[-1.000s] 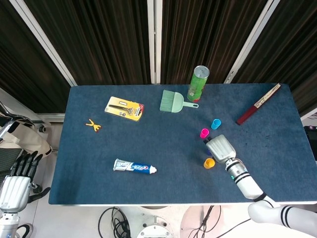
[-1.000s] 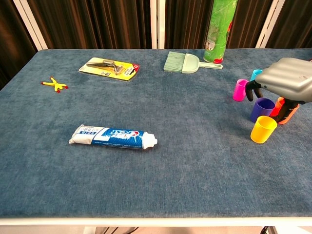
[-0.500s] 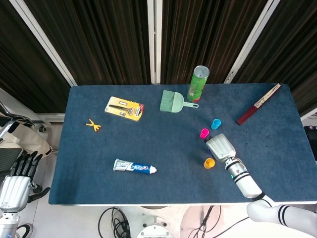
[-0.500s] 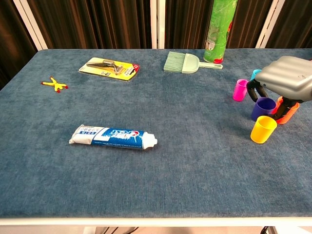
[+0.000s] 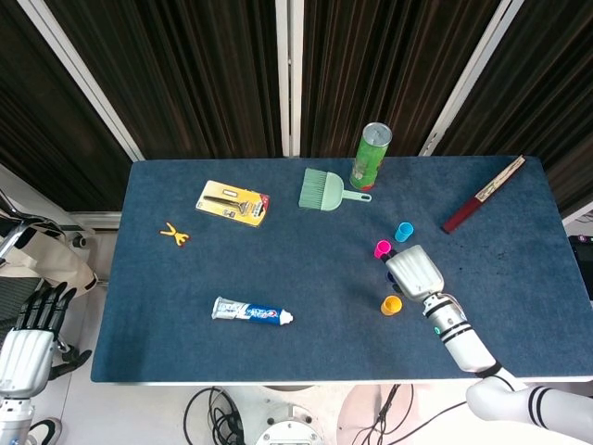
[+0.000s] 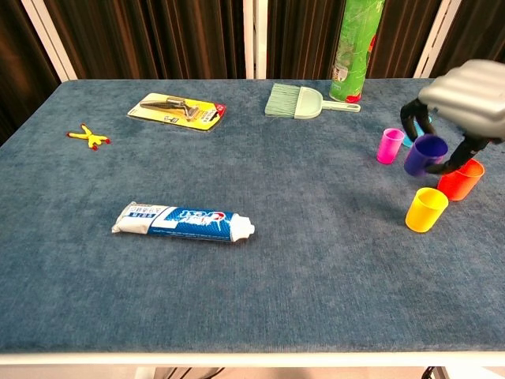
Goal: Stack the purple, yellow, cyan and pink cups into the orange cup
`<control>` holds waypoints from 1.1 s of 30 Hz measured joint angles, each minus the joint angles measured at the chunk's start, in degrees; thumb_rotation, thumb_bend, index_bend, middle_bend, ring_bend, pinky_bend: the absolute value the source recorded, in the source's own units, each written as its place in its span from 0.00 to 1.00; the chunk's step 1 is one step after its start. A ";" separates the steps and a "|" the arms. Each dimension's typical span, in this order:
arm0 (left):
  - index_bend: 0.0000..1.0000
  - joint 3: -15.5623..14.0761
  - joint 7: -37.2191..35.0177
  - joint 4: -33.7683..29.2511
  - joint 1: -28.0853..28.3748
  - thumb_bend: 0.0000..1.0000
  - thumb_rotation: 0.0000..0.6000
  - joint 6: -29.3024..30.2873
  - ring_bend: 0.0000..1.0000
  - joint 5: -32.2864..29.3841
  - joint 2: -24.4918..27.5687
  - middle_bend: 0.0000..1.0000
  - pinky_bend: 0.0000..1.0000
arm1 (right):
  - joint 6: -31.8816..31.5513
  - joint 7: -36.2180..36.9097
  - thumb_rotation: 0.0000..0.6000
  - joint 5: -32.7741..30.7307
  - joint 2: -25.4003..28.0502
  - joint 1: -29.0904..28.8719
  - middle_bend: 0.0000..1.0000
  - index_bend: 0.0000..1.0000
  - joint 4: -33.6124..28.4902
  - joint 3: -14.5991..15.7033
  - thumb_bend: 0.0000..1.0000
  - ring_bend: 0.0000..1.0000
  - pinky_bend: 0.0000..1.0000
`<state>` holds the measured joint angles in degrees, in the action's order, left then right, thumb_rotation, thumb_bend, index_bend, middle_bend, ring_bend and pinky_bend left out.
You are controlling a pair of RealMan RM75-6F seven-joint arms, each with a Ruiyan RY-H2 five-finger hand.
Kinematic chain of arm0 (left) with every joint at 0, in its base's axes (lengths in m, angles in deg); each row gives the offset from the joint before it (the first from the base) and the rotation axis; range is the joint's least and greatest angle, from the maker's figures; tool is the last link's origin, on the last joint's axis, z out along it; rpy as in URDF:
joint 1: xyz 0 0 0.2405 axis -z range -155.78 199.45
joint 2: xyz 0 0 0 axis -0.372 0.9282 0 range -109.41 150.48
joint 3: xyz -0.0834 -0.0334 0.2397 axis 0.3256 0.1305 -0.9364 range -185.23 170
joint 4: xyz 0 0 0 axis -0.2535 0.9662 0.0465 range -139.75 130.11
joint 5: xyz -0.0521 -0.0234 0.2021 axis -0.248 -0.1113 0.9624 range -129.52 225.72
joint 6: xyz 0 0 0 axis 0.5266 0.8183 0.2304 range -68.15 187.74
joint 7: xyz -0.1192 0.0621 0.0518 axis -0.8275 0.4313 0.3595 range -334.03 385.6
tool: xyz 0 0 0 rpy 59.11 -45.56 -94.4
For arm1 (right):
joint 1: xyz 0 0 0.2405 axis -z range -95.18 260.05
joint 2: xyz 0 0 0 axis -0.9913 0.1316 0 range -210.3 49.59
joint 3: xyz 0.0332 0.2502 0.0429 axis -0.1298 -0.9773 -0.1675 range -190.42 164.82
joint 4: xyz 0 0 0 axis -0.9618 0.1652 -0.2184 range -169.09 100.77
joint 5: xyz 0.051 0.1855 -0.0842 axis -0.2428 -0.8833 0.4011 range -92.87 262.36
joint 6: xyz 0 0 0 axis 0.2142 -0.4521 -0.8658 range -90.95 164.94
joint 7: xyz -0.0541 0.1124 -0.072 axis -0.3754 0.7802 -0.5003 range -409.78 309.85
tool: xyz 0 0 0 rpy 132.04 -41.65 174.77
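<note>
My right hand point(image 6: 464, 99) grips the purple cup point(image 6: 426, 154) and holds it tilted a little above the table, just left of the orange cup point(image 6: 461, 180). The orange cup stands upright with nothing in it. In front of them sits the yellow cup point(image 6: 426, 209). The pink cup point(image 6: 389, 145) is to the left, and the cyan cup point(image 5: 404, 231) stands behind it. In the head view my right hand point(image 5: 414, 273) covers the purple and orange cups. My left hand point(image 5: 32, 334) hangs off the table's left side, fingers apart, holding nothing.
A green can point(image 6: 359, 47) and a green brush point(image 6: 296, 101) stand at the back. A razor pack point(image 6: 177, 110) and a yellow toy point(image 6: 87, 137) lie at the left, with a toothpaste tube point(image 6: 183, 222) nearer the front. A red folded fan point(image 5: 482, 195) lies at the far right.
My right hand has lifted the purple cup off the table. The orange cup, half hidden behind the hand before, now shows more. The left hand has hardly moved.
</note>
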<state>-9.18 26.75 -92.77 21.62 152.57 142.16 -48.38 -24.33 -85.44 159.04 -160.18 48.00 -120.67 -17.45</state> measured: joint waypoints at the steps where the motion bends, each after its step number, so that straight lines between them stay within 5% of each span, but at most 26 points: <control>1: 0.03 -0.04 0.02 -0.02 -0.01 0.02 1.00 -0.02 0.00 0.05 0.00 0.00 0.00 | -0.74 0.51 1.00 0.42 0.78 0.28 0.56 0.57 -0.90 -0.08 0.15 0.86 0.94; 9: 0.03 -0.21 0.30 0.12 0.07 0.02 1.00 -0.13 0.00 0.48 -0.24 0.00 0.00 | -4.26 4.98 1.00 1.39 6.42 3.58 0.57 0.58 -4.02 -0.05 0.15 0.86 0.94; 26: 0.03 -0.12 1.25 -0.53 0.29 0.02 1.00 -0.95 0.00 0.00 -0.01 0.00 0.00 | -0.77 6.35 1.00 -2.03 5.16 4.58 0.55 0.57 0.26 0.82 0.15 0.86 0.94; 33: 0.03 -0.11 1.10 -0.35 0.35 0.02 1.00 -1.09 0.00 -0.06 -0.08 0.00 0.00 | 1.21 6.94 1.00 -3.15 5.60 4.16 0.32 0.32 -0.35 0.82 0.09 0.84 0.94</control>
<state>-9.29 27.85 -93.12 21.98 151.48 142.10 -48.45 -23.12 -78.50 155.89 -154.58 52.16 -121.02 -16.63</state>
